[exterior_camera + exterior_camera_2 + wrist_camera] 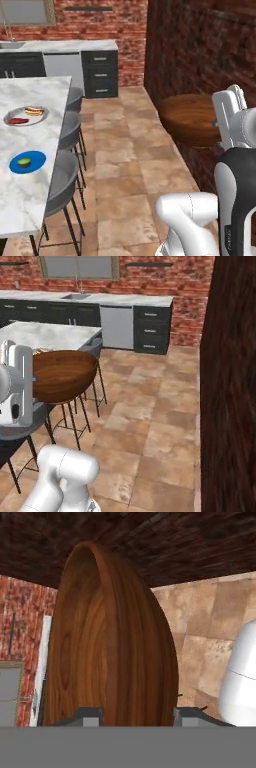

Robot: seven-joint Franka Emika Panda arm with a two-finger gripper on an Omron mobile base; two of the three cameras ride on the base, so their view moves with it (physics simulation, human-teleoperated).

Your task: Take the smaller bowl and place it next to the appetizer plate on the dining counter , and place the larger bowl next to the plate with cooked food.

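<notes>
The brown bowl [115, 647] is being held by the gripper [134, 714], whose two fingertips [87, 716] are standing part-way apart, one on each side of the bowl's wall, clamped on its rim. In the hand view the bowl is being seen edge-on, rising toward 12 o'clock from between the tips. In the left base view the bowl [192, 120] is being carried in the air over the tiled floor [125, 165], at 3 o'clock of the surface [30, 200] and well apart from it. On that marble surface the blue plate [27, 162] with a green item is being seen at 6 o'clock of the grey plate [26, 115] bearing red and brown pieces. In the right base view the bowl [62, 376] is being held upright, above the stools [75, 416].
</notes>
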